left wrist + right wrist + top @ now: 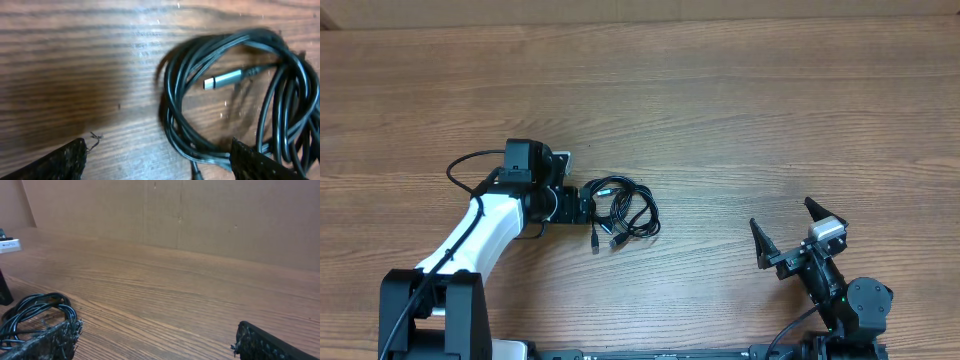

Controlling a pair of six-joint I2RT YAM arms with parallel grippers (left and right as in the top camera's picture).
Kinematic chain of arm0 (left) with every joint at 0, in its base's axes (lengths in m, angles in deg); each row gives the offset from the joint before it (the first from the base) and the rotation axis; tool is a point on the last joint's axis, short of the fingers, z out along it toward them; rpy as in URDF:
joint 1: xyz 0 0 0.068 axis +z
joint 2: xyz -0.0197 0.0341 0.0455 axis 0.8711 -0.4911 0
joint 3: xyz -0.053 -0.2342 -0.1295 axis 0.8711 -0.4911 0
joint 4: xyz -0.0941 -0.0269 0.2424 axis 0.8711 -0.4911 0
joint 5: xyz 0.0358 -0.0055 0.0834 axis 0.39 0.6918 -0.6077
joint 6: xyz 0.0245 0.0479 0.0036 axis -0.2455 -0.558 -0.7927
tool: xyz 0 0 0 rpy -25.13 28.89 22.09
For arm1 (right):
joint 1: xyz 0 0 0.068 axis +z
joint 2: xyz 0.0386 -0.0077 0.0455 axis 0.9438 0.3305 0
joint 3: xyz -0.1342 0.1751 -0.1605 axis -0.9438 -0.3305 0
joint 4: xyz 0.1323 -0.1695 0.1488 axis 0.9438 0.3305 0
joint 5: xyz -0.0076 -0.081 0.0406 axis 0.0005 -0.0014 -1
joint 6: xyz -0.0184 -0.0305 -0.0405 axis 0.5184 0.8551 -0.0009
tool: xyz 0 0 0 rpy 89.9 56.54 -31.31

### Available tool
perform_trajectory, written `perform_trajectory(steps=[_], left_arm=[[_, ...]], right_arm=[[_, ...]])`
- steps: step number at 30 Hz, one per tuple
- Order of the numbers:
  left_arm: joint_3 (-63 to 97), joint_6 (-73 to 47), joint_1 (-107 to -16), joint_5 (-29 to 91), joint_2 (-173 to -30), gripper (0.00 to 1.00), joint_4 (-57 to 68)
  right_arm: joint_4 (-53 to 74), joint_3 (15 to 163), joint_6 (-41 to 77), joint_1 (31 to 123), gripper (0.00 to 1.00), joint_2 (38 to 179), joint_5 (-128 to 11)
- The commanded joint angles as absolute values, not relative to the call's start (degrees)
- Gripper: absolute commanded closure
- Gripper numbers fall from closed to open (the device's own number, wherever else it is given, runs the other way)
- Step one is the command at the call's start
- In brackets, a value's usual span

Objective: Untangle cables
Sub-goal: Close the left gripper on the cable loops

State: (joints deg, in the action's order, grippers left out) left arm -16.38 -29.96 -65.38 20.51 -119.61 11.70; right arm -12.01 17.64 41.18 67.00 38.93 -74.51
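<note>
Left fingers (55, 162): spread wide, low over the desk (720, 90), gripping nothing; left arc of the bundle lies between them.
Right fingers (760, 243): spread wide, empty, well apart from the bundle.
Cables (625, 210): one looped tangle mid-desk; silver plug (222, 80) inside the loop.
Surroundings: brown wall panel (225, 215) behind the desk.

I'm getting bright, even light from above across the table (720, 90), throwing hardly any shadows. The left wrist feed is coming through soft and smeared: the cables (175, 100) are blurring, white glare is speckling the wood near the top, and a dark shadow is pooling at the left. On the right wrist feed, the fingertips (265, 342) are showing out of focus.
</note>
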Motion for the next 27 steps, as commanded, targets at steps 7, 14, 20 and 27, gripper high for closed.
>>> perform_trajectory(steps=[7,14,20,27], left_arm=[[-15.2,-21.8,-70.2,13.0,-120.2,0.04,16.2],[-15.2,-18.9,-73.7,8.7,-120.2,0.03,16.4],[-15.2,-17.2,-73.7,5.9,-121.7,0.04,17.3],[-15.2,-17.2,-73.8,8.4,-125.7,0.05,19.8]], right_arm=[[-11.0,18.8,41.6,66.8,0.00,38.8,-74.1],[-11.0,18.8,41.6,66.8,0.00,38.8,-74.1],[-11.0,18.8,41.6,66.8,0.00,38.8,-74.1],[-11.0,18.8,41.6,66.8,0.00,38.8,-74.1]])
